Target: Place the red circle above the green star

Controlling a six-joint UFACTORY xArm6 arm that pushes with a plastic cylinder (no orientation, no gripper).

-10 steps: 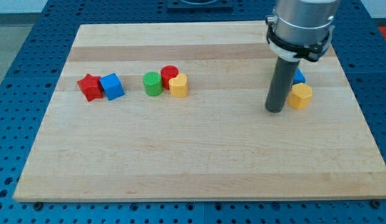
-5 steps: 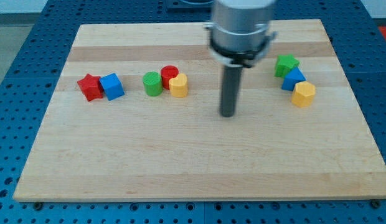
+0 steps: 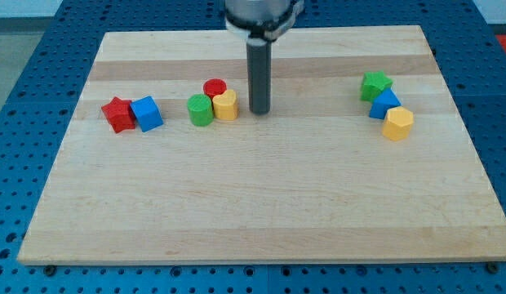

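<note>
**Rod stands beside red circle on crowded bench**

A pale wooden bench (image 3: 261, 204) fills most of the camera view, resting on a blue perforated surface (image 3: 16, 73) that shows around its edges. The arm's grey housing (image 3: 261, 12) enters at the view's top, and a dark rod (image 3: 259, 77) drops straight down from it. The arm carries no claw, so there is no spread or pinch to report; my tip (image 3: 259, 111) meets the bench just to the view's right of the red circle (image 3: 215, 87), a little lower in the view, with the yellow block (image 3: 226, 105) lying between the two. My tip does not touch that yellow block; a clear gap shows.

Taking the red circle as the landmark: the yellow block sits against its lower right and the green cylinder (image 3: 200, 109) against its lower left, the three forming a tight cluster. Farther to the circle's left are a blue cube (image 3: 146, 113) and, touching it on the far side, a red star (image 3: 117, 113). Well apart to the circle's right, at about the same height in the view, is the green star (image 3: 375, 85), with a second blue block (image 3: 384, 104) just below it and a yellow hexagonal block (image 3: 397, 122) below that.
</note>
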